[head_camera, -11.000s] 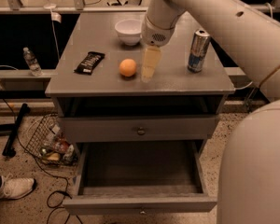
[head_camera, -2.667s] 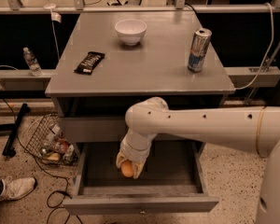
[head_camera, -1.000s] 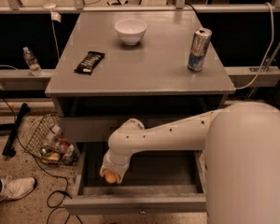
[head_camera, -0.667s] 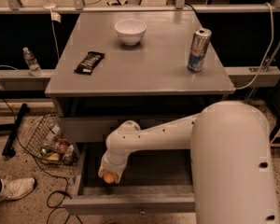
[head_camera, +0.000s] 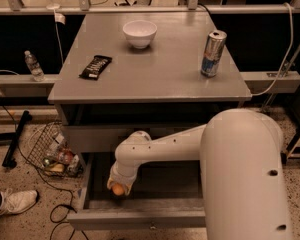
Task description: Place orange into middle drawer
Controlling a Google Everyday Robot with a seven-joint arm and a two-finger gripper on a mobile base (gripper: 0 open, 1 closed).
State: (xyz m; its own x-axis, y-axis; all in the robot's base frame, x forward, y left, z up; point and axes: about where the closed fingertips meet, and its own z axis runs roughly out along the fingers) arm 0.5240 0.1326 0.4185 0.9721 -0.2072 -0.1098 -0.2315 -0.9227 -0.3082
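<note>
My gripper [head_camera: 119, 188], clasping the orange [head_camera: 118, 189], sits low at the left end of the open middle drawer [head_camera: 140, 218], lower left of centre in the frame. The drawer's left wall stands just beside it and the front wall just below it. Above, my arm passes in front of the upper drawer front [head_camera: 92, 138]. Right of the gripper the drawer floor lies open, until my arm's bulk hides the lower right.

No print is readable on the can [head_camera: 212, 53], the wrapper [head_camera: 95, 66], or the gripper [head_camera: 118, 186] holding the orange [head_camera: 118, 189] inside the middle drawer [head_camera: 155, 218].
</note>
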